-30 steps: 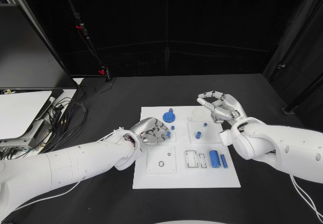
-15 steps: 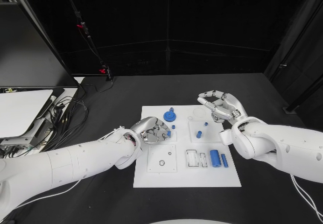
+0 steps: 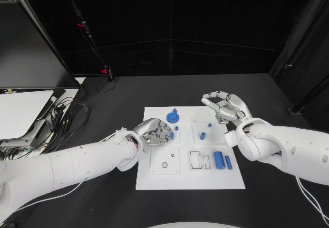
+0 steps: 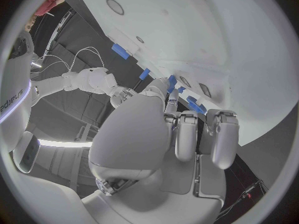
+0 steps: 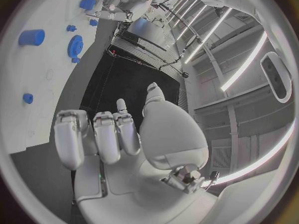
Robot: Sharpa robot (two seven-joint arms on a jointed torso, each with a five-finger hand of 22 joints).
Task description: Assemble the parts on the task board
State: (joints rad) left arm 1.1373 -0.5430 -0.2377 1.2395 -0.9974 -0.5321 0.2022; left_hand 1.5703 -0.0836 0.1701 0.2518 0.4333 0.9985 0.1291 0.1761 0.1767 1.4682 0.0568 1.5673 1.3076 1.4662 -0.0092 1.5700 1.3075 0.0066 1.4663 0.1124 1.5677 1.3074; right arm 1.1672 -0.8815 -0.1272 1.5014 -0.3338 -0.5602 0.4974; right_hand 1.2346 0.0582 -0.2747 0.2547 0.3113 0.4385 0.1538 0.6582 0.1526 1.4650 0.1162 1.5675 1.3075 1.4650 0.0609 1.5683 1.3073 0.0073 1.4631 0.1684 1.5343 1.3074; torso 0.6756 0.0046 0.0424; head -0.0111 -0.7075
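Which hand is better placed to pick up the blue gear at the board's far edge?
Left, probably. The left hand hovers over the task board, just short of the blue gear. The right hand is curled at the board's far right corner, farther off.

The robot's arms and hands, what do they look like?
Both arms are fat, smooth and glossy white, like plastic shells. The left arm has a thin white cable running along it. The right arm has small dark dots on it. The left hand and right hand are shiny silver metal with jointed fingers.
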